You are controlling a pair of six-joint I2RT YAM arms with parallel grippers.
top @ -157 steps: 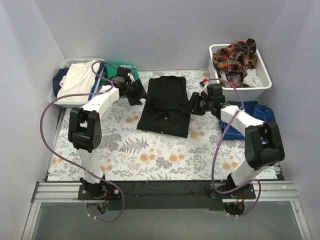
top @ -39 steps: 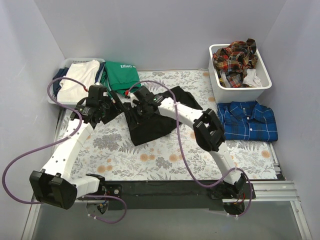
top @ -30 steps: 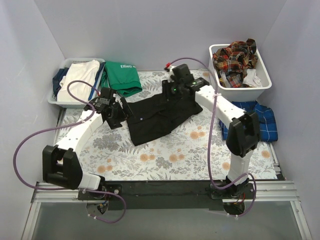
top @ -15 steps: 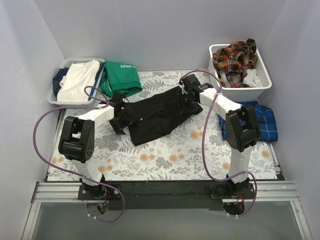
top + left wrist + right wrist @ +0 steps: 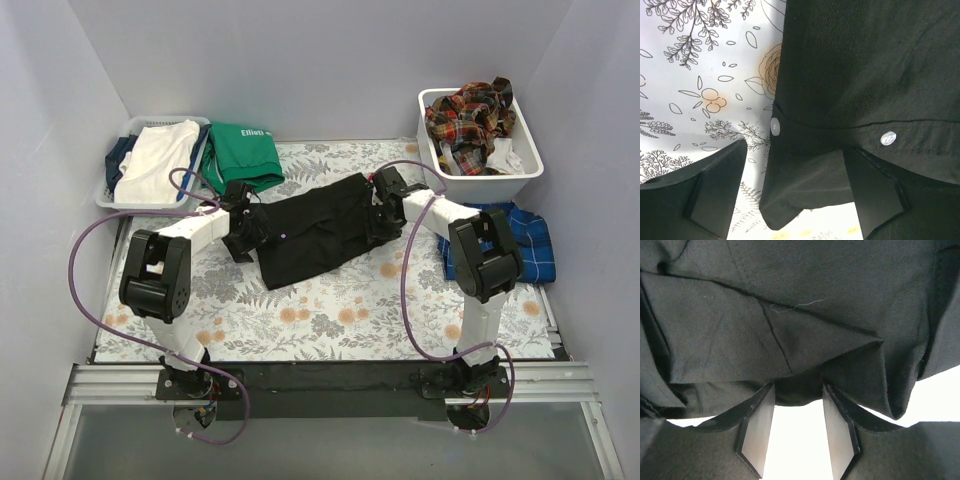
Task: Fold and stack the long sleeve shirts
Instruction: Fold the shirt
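The black long sleeve shirt [image 5: 312, 235] lies folded and slanted on the floral table cover, its high end to the right. My left gripper [image 5: 250, 232] is at its left edge; in the left wrist view [image 5: 795, 192] the jaws stand wide apart with a shirt corner [image 5: 790, 195] between them. My right gripper [image 5: 378, 215] is at its right edge; its jaws [image 5: 799, 427] stand apart with a fold of the shirt [image 5: 805, 290] at their tips. The blue plaid shirt [image 5: 520, 235] lies flat at the right. Red-orange plaid shirts [image 5: 468, 112] fill the white bin.
The white bin [image 5: 530, 165] stands at the back right. A basket [image 5: 112, 190] with white and dark cloth stands at the back left, and the green top with white lettering [image 5: 240, 155] lies beside it. Purple cables loop off both arms.
The black shirt was turned to lie slanted across the middle. In the last half second both grippers settled at its two ends and the shirt barely moved.
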